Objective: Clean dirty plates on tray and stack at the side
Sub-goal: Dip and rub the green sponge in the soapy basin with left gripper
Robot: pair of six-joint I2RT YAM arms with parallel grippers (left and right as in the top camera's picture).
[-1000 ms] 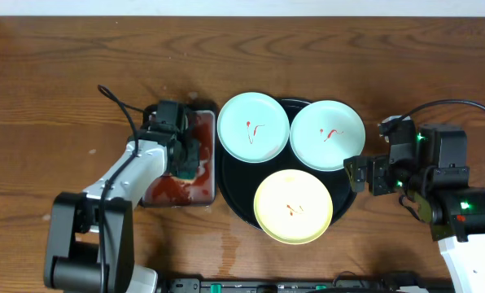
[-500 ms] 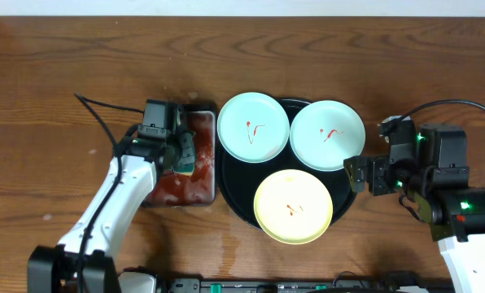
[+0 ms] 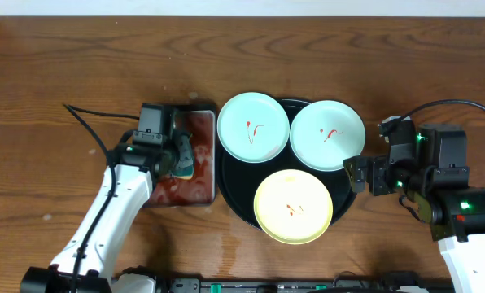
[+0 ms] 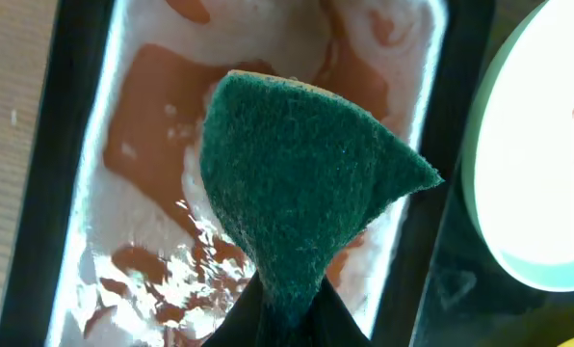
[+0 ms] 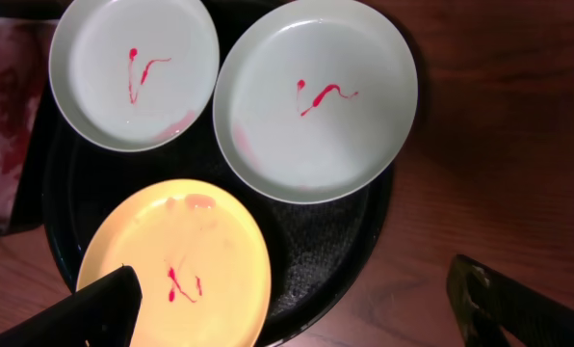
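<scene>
Three plates lie on the round black tray [image 3: 233, 185]: a mint plate [image 3: 253, 127] at upper left, a mint plate [image 3: 328, 134] at upper right, a yellow plate [image 3: 293, 207] in front. Each has red smears. They also show in the right wrist view: mint [image 5: 133, 72], mint [image 5: 316, 96], yellow [image 5: 176, 265]. My left gripper [image 3: 180, 156] is shut on a green sponge [image 4: 301, 183] held above the small metal sauce tray [image 3: 197, 189]. My right gripper [image 3: 358, 174] is open and empty at the black tray's right edge [image 5: 292, 313].
The small rectangular metal tray [image 4: 114, 154] holds red sauce and foamy liquid, just left of the black tray. Brown wood tabletop [image 3: 348, 57] lies all round. A black cable [image 3: 92, 114] runs left of my left arm.
My left arm has swung and its gripper with the sponge has shifted slightly over the sauce tray. The right arm and the plates have not moved.
</scene>
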